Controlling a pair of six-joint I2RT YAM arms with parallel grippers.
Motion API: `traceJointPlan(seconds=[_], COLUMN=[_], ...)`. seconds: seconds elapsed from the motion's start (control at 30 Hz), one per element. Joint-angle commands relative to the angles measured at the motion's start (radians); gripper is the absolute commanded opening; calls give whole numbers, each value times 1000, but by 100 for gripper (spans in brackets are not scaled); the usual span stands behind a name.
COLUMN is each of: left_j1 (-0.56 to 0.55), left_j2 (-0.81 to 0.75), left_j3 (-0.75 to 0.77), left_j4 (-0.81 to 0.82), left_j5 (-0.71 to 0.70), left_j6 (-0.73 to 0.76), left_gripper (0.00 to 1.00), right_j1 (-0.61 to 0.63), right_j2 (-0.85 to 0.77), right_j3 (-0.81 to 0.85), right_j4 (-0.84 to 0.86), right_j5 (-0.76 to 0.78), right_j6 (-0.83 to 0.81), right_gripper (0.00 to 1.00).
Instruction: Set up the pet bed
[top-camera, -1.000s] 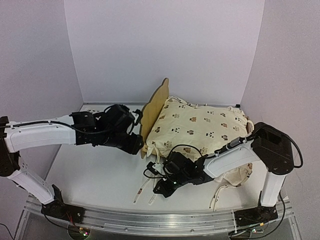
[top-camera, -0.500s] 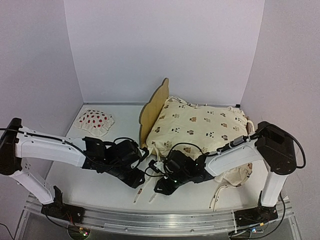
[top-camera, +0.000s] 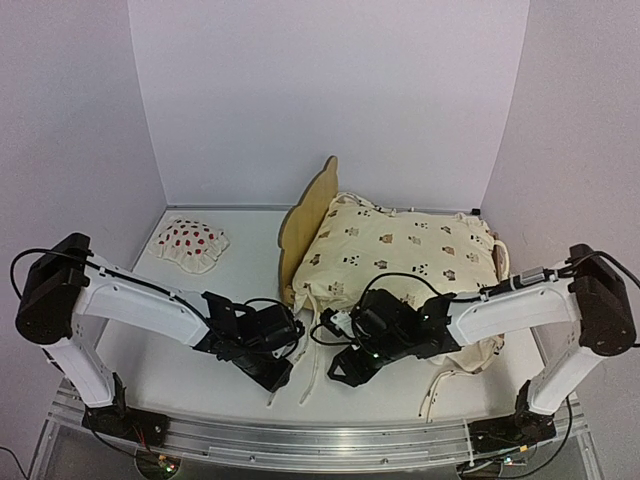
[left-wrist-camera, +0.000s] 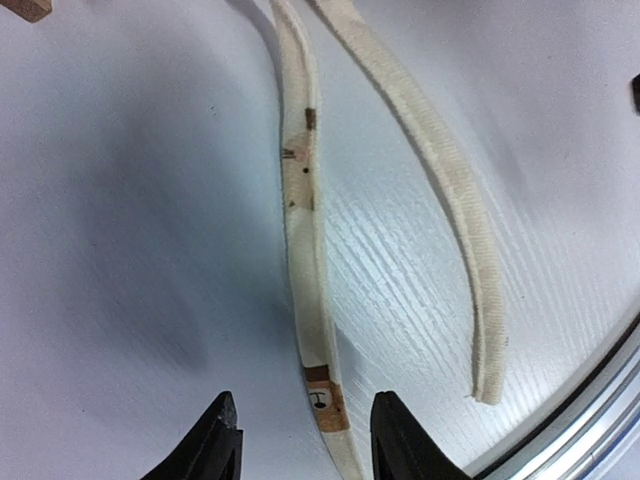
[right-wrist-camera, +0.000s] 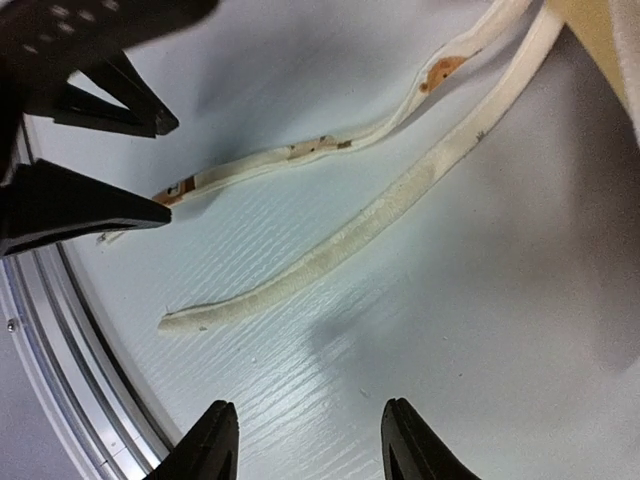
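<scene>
Pet bed (top-camera: 308, 215) sits back-centre under its cover (top-camera: 400, 250), well behind my left gripper (left-wrist-camera: 305, 402), which straddles the printed tie (left-wrist-camera: 300, 190) trailing toward the near edge, jaws apart; right gripper (right-wrist-camera: 308, 405) alongside, open, empty.

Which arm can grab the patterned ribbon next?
Probably left. The left gripper hangs open astride the end of the patterned ribbon; the right gripper is open over bare table, that ribbon beyond its fingers.

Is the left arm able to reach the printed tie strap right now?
Probably yes. The left gripper hangs open right over the printed strap, which lies flat and uncovered on the table; the right gripper is off to one side.
</scene>
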Motion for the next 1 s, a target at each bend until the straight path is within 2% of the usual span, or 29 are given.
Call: traceJointPlan(seconds=[0.0,0.13,0.27,0.3,0.43,0.6,0.77,0.97], left_j1=[-4,-17,-24,-26,-37,-53,-68,-98], left_j2=[49,96,131,124,60,40,58,191], left_j3=[7,18,33,44,106,253,303,349], left_j4=[11,26,30,24,-4,-62,9,80], left_j5=[-26,-18,-41,-48,-84,-119,-24,92], left_j6=[9,15,17,18,28,46,57,50], left_gripper=[40,31,4,1,0,0,0,0], right_j1=[-2,-2,-1,-2,-2,-2,-3,-5], right_j2=[-77,-105,-126,-134,-176,-233,-296,-359], right_j3=[-17,-29,-42,-45,-46,14,25,-23], right_j4=[-34,-47,-49,-50,-59,-176,-237,-247], right_j5=[58,85,100,104,145,284,375,416], right_j6=[-6,-11,-3,2,24,58,72,88], right_gripper=[51,51,51,51,51,48,47,47])
